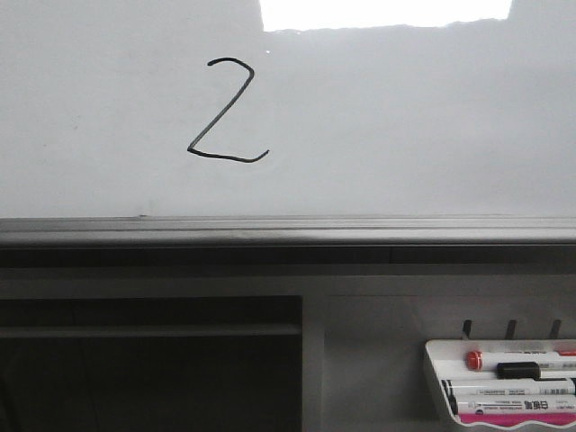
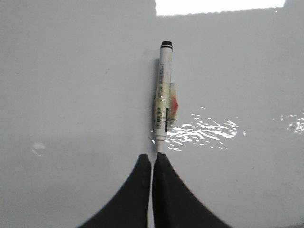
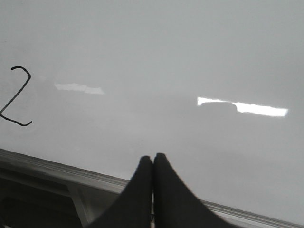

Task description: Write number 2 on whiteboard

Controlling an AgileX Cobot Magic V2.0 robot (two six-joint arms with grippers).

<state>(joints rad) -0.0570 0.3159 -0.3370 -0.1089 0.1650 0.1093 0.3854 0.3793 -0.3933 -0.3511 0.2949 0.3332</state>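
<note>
A thin black number 2 stands on the upper left of the pale glossy whiteboard; it also shows in the right wrist view. In the left wrist view, my left gripper is shut and empty just below a white marker stuck to the whiteboard by its taped middle. The marker's narrow tip points down at the gripper; I cannot tell whether it touches. My right gripper is shut and empty in front of the whiteboard, just above its lower edge. Neither gripper shows in the front view.
The board's grey metal lower rail runs across the front view and shows in the right wrist view. A small white tray with several markers hangs below at the right. A bright glare patch lies at the board's top.
</note>
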